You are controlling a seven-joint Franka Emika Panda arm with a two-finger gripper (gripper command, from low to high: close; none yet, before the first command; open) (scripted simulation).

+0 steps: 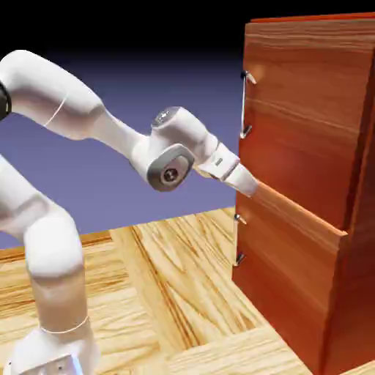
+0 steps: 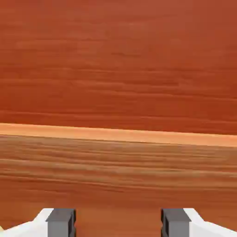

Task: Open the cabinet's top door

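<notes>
Facing seam between top door [image 1: 304, 117] and lower panel [image 1: 289, 256] — gripper [image 2: 118, 223] spread wide, nothing held — handle [image 1: 244, 106] apart

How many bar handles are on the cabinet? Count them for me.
2. One is on the top door, toward its left edge in the exterior view; the other is on the lower panel, below.

White robot arm [image 1: 172, 150] reaching toward a reddish-brown cabinet [image 1: 307, 132], two metal bar handles, wood-grain floor [image 1: 157, 286]
</notes>
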